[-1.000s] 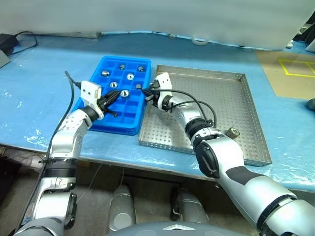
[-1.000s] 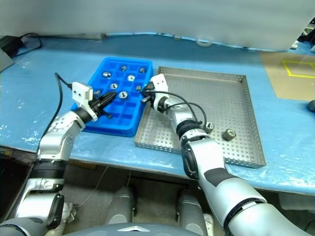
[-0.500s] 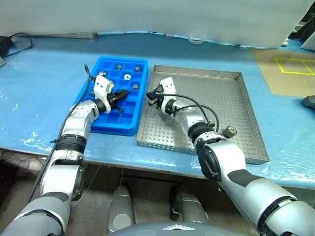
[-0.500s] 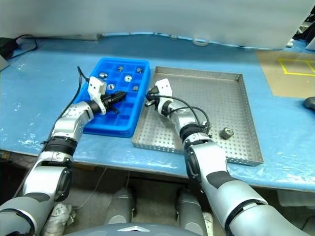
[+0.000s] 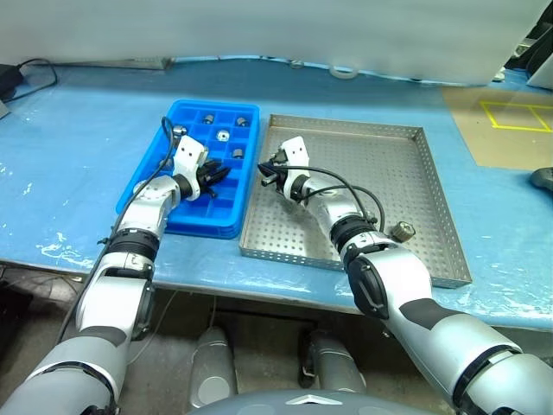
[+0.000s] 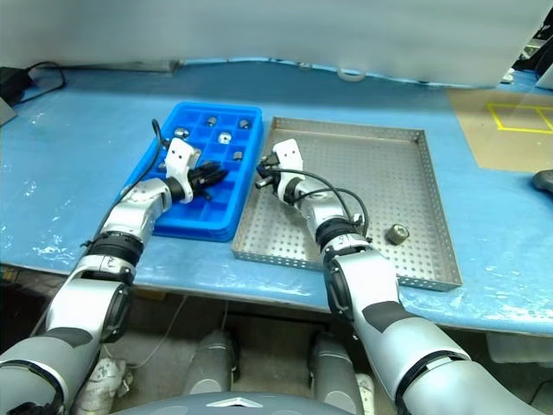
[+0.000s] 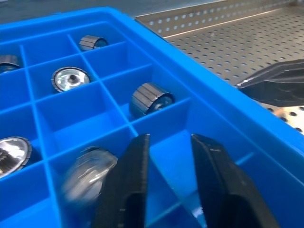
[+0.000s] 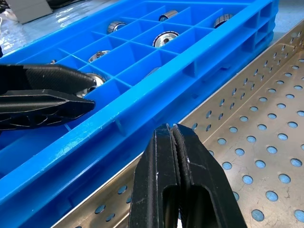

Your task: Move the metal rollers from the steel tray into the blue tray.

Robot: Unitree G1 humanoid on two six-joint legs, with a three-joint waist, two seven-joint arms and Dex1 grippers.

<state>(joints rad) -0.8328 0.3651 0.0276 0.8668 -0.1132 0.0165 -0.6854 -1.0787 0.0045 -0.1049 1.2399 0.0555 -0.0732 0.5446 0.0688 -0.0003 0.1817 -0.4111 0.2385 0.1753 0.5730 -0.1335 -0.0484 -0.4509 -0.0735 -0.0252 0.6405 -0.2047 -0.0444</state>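
Blurred metal roller (image 7: 88, 173), perhaps loose, beside the parted left tool (image 7: 166, 156).

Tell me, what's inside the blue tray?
Shiny metal rollers sit in some squares of the blue tray, one each. Other squares look bare. The left gripper hangs over it and hides a few squares from above.

The plastic tray (image 5: 187, 186) is bright blue with a grid of square cells, the rollers (image 7: 151, 98) shiny silver with dark ribbed sides, the metal tray (image 5: 406, 203) dull grey dotted with round holes, the table cover (image 5: 69, 147) light blue, and the fingers (image 8: 156, 190) black.
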